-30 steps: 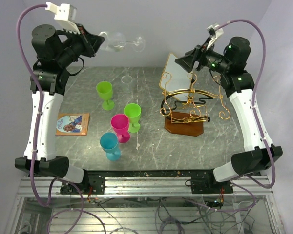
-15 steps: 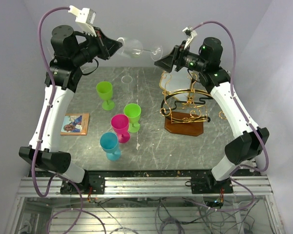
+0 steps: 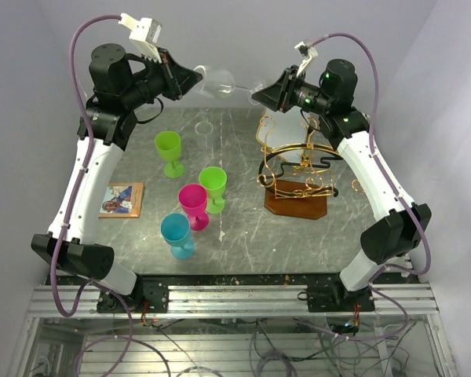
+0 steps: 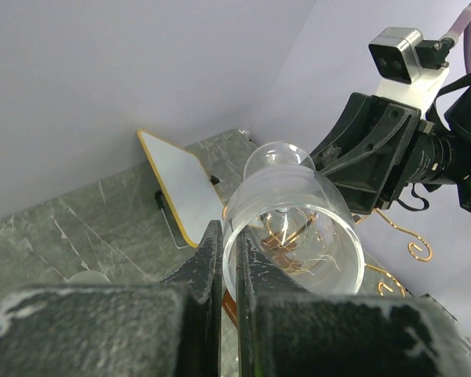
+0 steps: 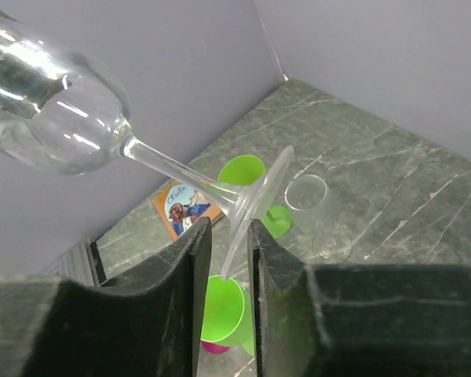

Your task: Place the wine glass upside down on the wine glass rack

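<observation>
Glass, clear and thin-walled: the wine glass (image 5: 71, 118) lies sideways in the air above the far part of the table (image 3: 243, 228). Its rounded bowl points toward the left arm, and its long slim stem and flat round foot point toward the right arm. The left gripper (image 4: 228, 236) is clamped on the rim of the bowl. The right gripper (image 5: 229, 236) has its fingers set narrowly on either side of the tilted foot; I cannot tell whether they press it. The wine glass rack (image 3: 302, 157), gold scrolled wire on a dark wooden base, stands on the table below the foot end, apart from the glass.
</observation>
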Robot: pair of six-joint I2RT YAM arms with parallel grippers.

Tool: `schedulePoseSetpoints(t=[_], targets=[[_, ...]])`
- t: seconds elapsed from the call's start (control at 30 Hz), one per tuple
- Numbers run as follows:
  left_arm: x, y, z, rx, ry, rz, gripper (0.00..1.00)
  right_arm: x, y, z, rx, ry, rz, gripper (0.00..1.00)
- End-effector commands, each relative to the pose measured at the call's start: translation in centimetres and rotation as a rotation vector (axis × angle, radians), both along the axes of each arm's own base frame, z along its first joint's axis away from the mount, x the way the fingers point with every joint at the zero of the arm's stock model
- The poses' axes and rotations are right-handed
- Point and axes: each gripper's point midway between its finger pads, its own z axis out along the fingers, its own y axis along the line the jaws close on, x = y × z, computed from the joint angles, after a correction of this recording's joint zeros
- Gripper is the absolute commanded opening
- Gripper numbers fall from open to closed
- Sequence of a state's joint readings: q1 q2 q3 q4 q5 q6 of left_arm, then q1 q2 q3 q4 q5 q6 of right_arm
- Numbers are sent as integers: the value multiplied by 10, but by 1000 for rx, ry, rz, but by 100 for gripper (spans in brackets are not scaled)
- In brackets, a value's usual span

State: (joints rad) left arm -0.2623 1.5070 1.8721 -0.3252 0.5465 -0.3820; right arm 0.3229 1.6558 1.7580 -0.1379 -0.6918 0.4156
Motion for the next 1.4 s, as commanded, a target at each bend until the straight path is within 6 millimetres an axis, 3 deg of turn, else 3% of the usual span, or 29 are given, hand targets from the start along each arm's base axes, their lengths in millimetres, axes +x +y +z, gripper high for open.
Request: schedulePoseSetpoints(t=[0.0,0.13,0.2,0.33,0.57,0.7,0.83,0.97,1.2,1.37], targets=[[-19,-3,29,-27,-98,-36,7,0,0,17,26,-37,-7,22],[-20,-3,28,-26,-97,-36,7,2,-3,15,20,-32,-35,12],[-21,-3,29,-24,-102,-38,7,3,-6,16,14,-36,-52,2],[-27,-9,27,-27,-112,-86,8,7,-12,16,-7,-39,-99,0],[-32,-7,19,-30,-86,-90,62,14,-41,27,-40,-84,-192,0],[-31,3,16,-4,-81,-40,83,21,-77,34,-64,-109,-304,0],[-32,16,15,33,-85,18,90,27,-120,39,-107,-135,-447,0],[-37,29,14,95,-107,68,98,29,-178,48,-182,-178,-640,0],[-42,41,-6,213,-112,102,100,12,-270,73,-458,-304,-1025,0],[-43,45,-17,261,-112,104,100,0,-318,79,-642,-338,-1209,0]])
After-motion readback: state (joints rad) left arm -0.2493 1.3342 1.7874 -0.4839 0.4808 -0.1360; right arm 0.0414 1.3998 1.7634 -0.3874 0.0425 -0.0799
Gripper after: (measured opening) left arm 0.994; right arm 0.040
